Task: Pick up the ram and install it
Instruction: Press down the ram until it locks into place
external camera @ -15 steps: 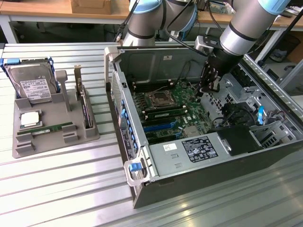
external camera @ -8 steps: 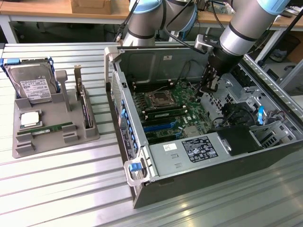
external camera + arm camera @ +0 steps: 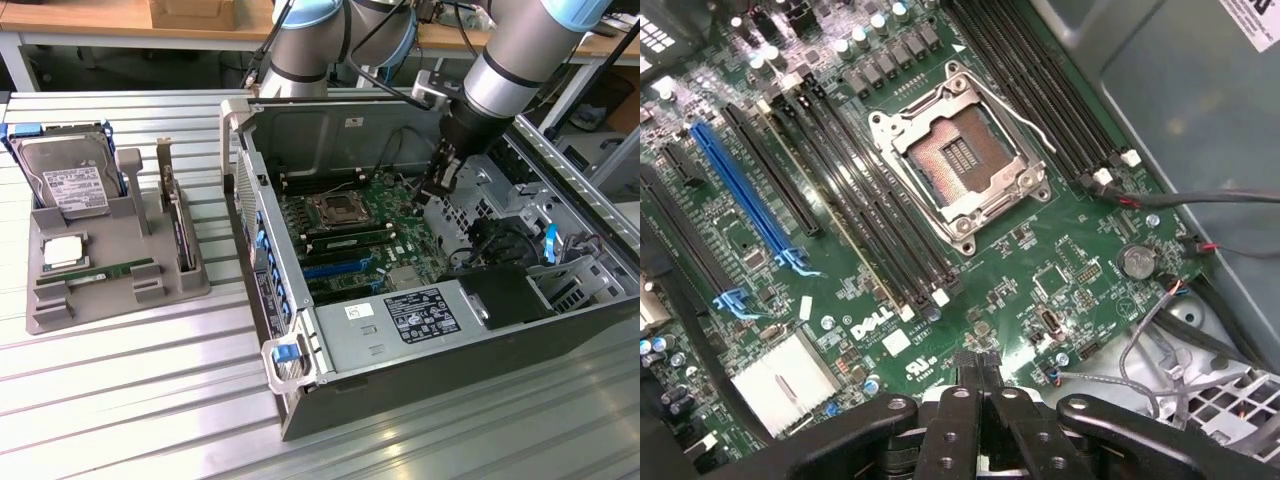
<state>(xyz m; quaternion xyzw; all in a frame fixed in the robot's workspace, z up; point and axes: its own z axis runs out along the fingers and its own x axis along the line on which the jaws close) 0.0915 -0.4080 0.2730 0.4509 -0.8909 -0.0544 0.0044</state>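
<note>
The gripper was clenched with nothing between its fingers, hanging inside the open computer case above the motherboard, near the empty processor socket. One ram stick sat in a slot just beside that socket. A second ram stick lay well apart in the grey holder tray, on the exterior view's left, beside the hard drive.

I see 2 rams, one in a motherboard slot beside the socket and one, a thin green stick, lying flat in the grey tray's front slot on the desk.
</note>
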